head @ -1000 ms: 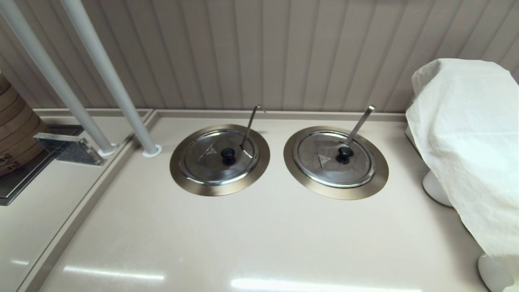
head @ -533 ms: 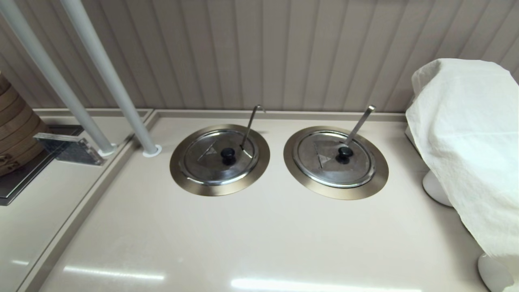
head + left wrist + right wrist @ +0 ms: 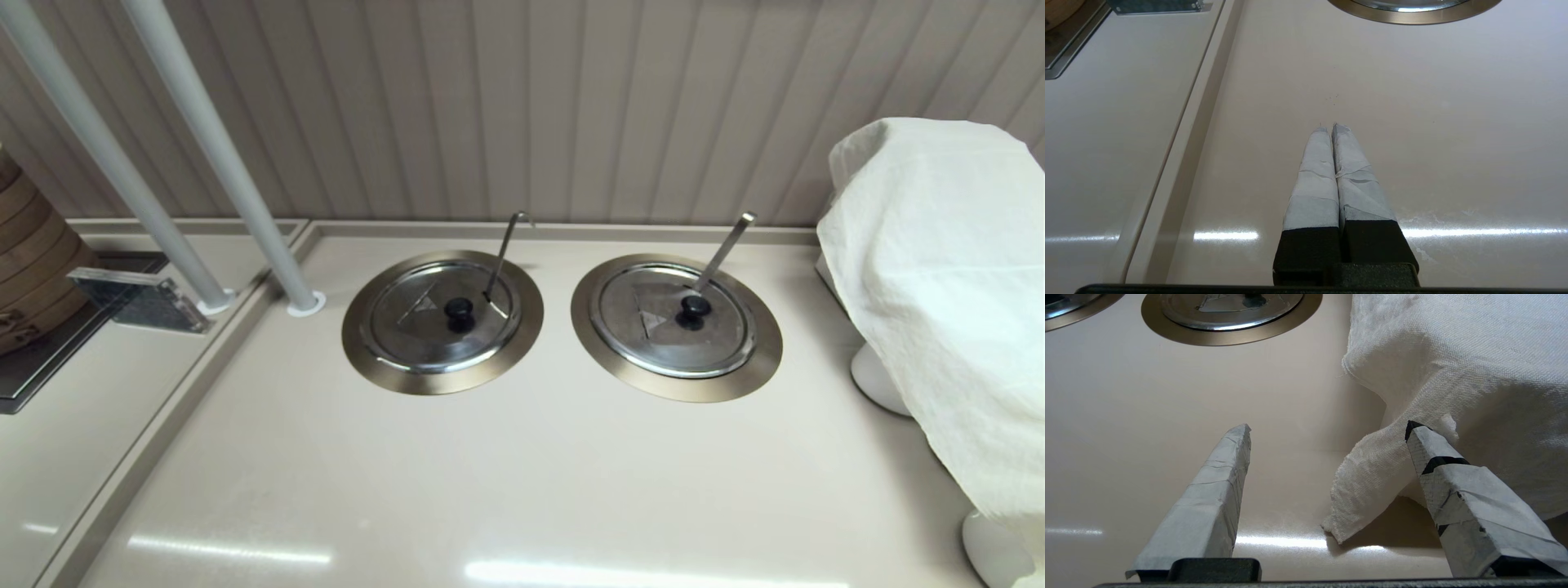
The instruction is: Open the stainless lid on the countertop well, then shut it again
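Still seated flat in the countertop well (image 3: 363,359), left of the twin lid (image 3: 672,320): stainless lid (image 3: 424,322), probably stiff, slick, best taken by its black knob (image 3: 459,310); left gripper (image 3: 1329,128) closed, right gripper (image 3: 1327,430) open.

We see a pale, glossy bench (image 3: 522,482) running back to a ribbed wall. Set into it side by side are two round wells: the countertop well (image 3: 363,359) on the left, closed by the stainless lid (image 3: 424,327) with a hook-tipped ladle handle (image 3: 506,249) rising from it, and a twin well (image 3: 755,367) on the right under its twin lid (image 3: 653,327) with a straight ladle handle (image 3: 727,245). Two grey poles (image 3: 245,196) stand on the bench at its left. On the right edge a white cloth (image 3: 939,286) drapes over something standing on white rounded feet (image 3: 873,384). A lower ledge (image 3: 57,457) adjoins the bench on the left.
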